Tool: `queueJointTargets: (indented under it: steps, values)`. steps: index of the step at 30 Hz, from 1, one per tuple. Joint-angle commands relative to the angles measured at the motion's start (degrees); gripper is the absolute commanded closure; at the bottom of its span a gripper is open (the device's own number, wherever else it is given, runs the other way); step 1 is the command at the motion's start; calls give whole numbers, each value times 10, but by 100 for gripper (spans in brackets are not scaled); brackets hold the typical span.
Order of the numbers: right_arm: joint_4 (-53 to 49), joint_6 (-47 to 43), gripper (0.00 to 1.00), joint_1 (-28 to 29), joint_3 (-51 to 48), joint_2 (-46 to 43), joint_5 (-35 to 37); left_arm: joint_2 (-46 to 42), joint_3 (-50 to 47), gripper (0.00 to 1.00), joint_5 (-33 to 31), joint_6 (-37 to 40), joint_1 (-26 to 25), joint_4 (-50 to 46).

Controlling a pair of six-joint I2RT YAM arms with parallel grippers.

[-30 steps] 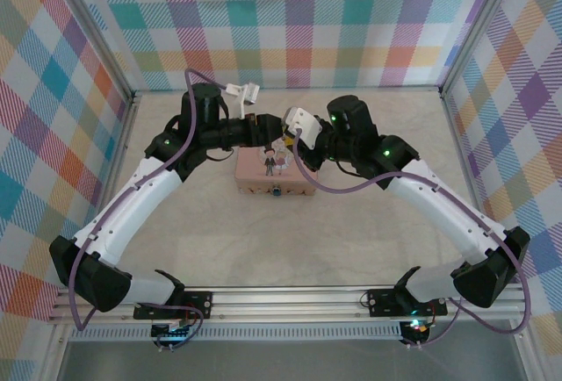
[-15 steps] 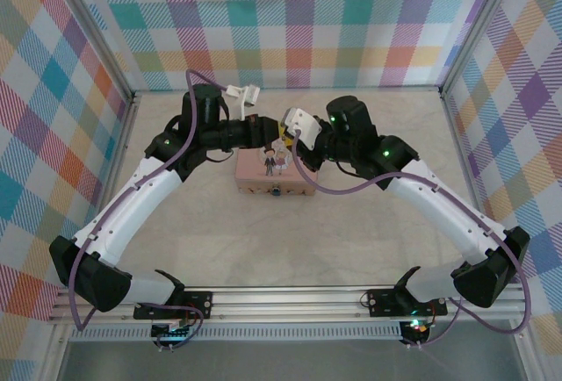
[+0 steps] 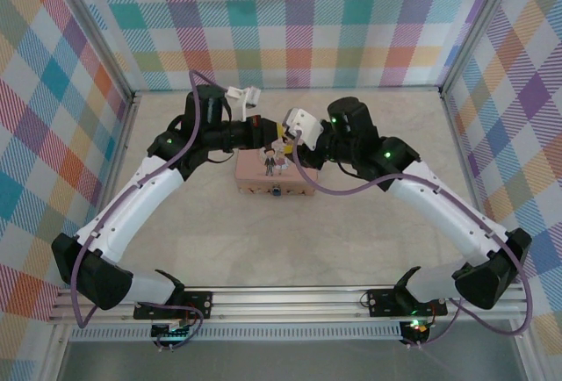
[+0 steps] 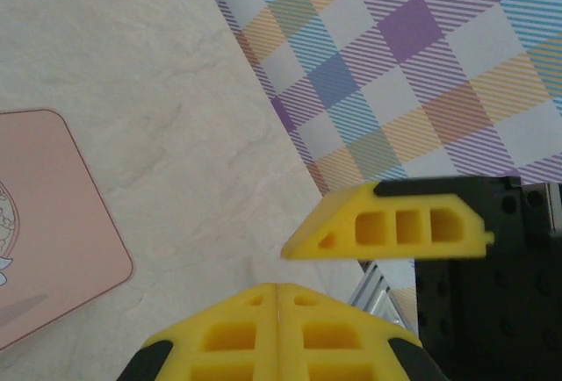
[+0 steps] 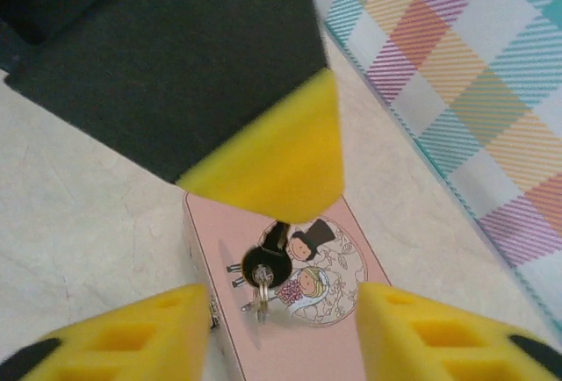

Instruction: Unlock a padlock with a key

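Observed left gripper [image 4: 277, 291] clamped tight on key [image 5: 263, 262], black head dangling over pink tin [image 5: 299, 346]. Found right gripper [image 5: 281, 298] part spread, touching nothing. Located padlock [image 3: 276, 191] on tin's front wall, 6 o'clock of both grippers.

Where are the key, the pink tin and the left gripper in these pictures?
key [image 5: 262, 264], right wrist view, on its black head.
pink tin [image 5: 294, 350], right wrist view, on the bare lid below the drawing.
left gripper [image 5: 268, 190], right wrist view, on its shut yellow fingertips.
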Motion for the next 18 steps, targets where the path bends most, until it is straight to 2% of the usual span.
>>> queueJointTargets:
  steps: [1, 6, 9, 12, 14, 15, 16, 18]
  values:
    - [47, 48, 43, -7, -39, -46, 18, -18, 1, 100, -14, 22, -5, 3]
    - [103, 176, 34, -66, -100, -94, -47, -24, -1, 100, -32, 42, -5, -5]
    - [125, 275, 34, -113, -119, -98, -96, -25, -5, 100, -46, 49, -5, -5]
    - [163, 373, 33, -168, -140, -93, -181, -26, -13, 100, -59, 52, -5, 0]
    - [215, 431, 23, -192, -166, -91, -229, -23, -17, 100, -62, 53, -4, 3]
    - [240, 454, 14, -199, -178, -90, -250, -22, -18, 100, -62, 51, -4, 5]
    - [262, 470, 1, -203, -187, -88, -262, -20, -21, 100, -61, 50, -4, 8]
    - [276, 497, 0, -206, -195, -82, -253, -18, -26, 100, -58, 48, -4, 16]
